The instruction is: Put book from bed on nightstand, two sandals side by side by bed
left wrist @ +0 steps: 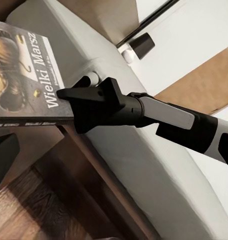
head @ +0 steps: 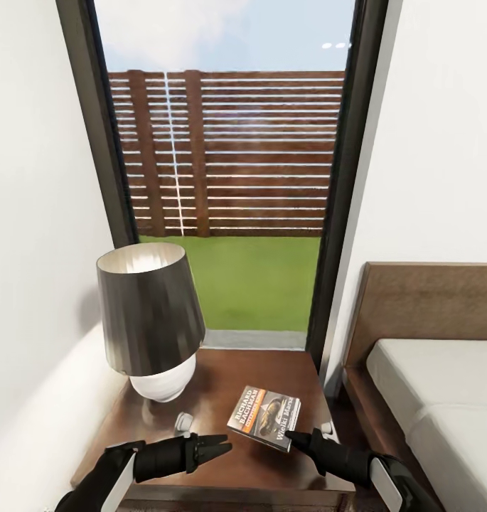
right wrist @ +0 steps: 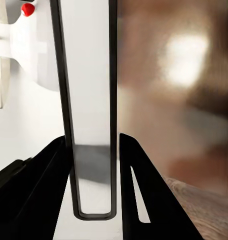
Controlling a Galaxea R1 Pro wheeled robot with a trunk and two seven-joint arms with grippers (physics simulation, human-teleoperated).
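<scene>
book: small thin paperback with a dark cover, white lettering, an orange band and a photo [head: 265, 417], held in the air by the right gripper above the low dark brown wooden nightstand with a glossy top [head: 222, 384], near its front right corner, title side up.
right gripper: black two-fingered gripper [head: 294, 436] at the book's near edge, fingers holding it; from the left wrist view [left wrist: 69, 95] the fingers look drawn narrow at the cover's edge.
left gripper: black gripper [head: 222, 446] hovering over the nightstand front, fingers close together, holding nothing.
lamp: dark conical shade on a round white base [head: 151, 320], at the nightstand's left rear, well apart from the book.
bed: pale grey-white mattress on a dark brown frame with flat headboard [head: 435, 398], just beside the nightstand.
step in hand: judged as carrying the book to the nightstand.
doing it well: set the book down flat, then open fully, lift straight off without dragging the cover; keep clear of the lamp.
</scene>
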